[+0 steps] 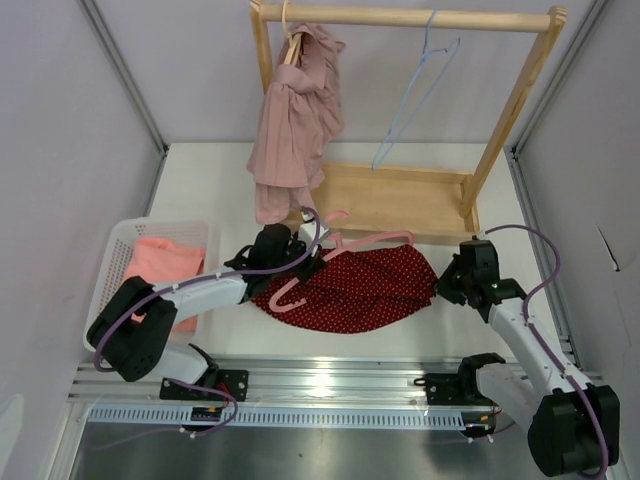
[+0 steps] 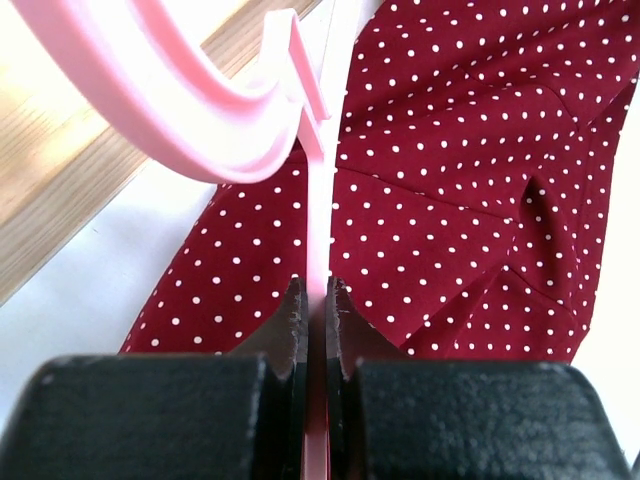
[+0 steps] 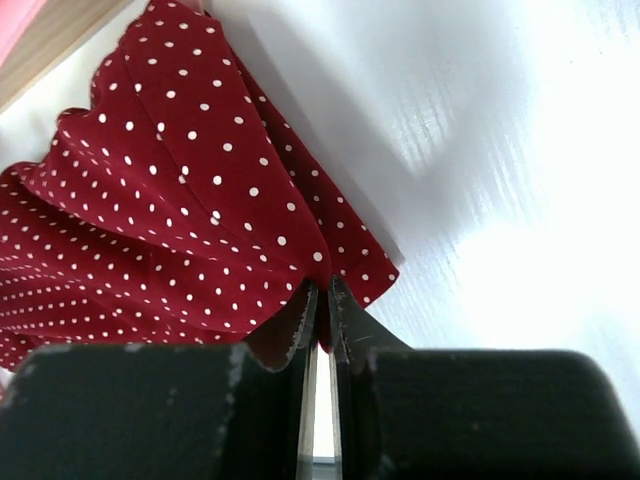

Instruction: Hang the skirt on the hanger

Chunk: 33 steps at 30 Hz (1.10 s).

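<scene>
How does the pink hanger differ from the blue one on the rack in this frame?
The pink hanger sits low over the red polka-dot skirt; the blue hanger hangs from the top rail of the wooden rack. The pink hanger is pinched in the shut left gripper; the blue hanger is untouched. The pink one looks thick, the blue one thin. The blue one carries no garment.

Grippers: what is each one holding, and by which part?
The left gripper pinches the pink hanger by a thin flat bar below its curved part. The right gripper pinches the red polka-dot skirt by its edge, at a corner.
</scene>
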Motion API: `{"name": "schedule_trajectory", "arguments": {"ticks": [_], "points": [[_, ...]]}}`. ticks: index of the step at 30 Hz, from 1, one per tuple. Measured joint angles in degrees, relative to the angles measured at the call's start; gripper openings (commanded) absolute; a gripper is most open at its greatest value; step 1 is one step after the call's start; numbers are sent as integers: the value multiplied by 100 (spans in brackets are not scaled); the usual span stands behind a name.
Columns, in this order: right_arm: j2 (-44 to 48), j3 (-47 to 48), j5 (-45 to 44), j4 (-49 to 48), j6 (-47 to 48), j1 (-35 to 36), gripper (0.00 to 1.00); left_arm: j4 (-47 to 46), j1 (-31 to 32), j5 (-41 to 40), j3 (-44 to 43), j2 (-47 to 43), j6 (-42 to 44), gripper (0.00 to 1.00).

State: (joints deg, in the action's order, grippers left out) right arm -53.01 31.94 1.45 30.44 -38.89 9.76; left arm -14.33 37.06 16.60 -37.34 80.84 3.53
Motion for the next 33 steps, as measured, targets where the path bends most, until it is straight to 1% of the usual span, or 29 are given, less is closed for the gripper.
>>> {"name": "schedule_trajectory", "arguments": {"ticks": [2, 5, 6, 7, 8, 10, 13, 14, 16, 20, 21, 24, 29, 33], "points": [[-52, 0, -2, 7, 46, -15, 20, -37, 0, -9, -2, 0, 0, 0], [-101, 0, -26, 22, 144, -37, 27, 66, 0, -57, -140, 50, 109, 0], [-109, 0, -37, 20, 162, -50, 33, 96, 0, -63, -197, 74, 146, 0], [-111, 0, -50, 20, 170, -52, 35, 129, 0, -63, -251, 94, 188, 0], [-111, 0, -57, 20, 199, -46, 41, 136, 0, -61, -267, 96, 227, 0], [-109, 11, -151, 33, 223, 57, 45, 149, 0, -59, -273, 94, 282, 0], [-96, 109, -413, 63, 192, 616, 44, 157, 0, -48, -275, 94, 319, 0], [-90, 160, -470, 39, 133, 922, 38, 162, 0, -39, -280, 94, 343, 0], [-83, 212, -656, -232, 22, 1609, 36, 175, 0, -20, -295, 94, 378, 0], [-433, 236, -1051, -1268, -203, 3034, 38, 188, -2, 31, -299, 94, 428, 0], [-669, 238, -1189, -1650, -216, 3434, 38, 195, -2, 35, -302, 94, 437, 0], [-1515, 334, -1523, -2586, -188, 4227, 38, 210, -2, 68, -321, 103, 452, 0], [-2938, 629, -1923, -4035, 87, 4837, 37, 232, -13, 173, -374, 199, 455, 0], [-3681, 946, -2157, -4758, 369, 5088, 38, 245, -57, 275, -444, 293, 455, 0]]}}
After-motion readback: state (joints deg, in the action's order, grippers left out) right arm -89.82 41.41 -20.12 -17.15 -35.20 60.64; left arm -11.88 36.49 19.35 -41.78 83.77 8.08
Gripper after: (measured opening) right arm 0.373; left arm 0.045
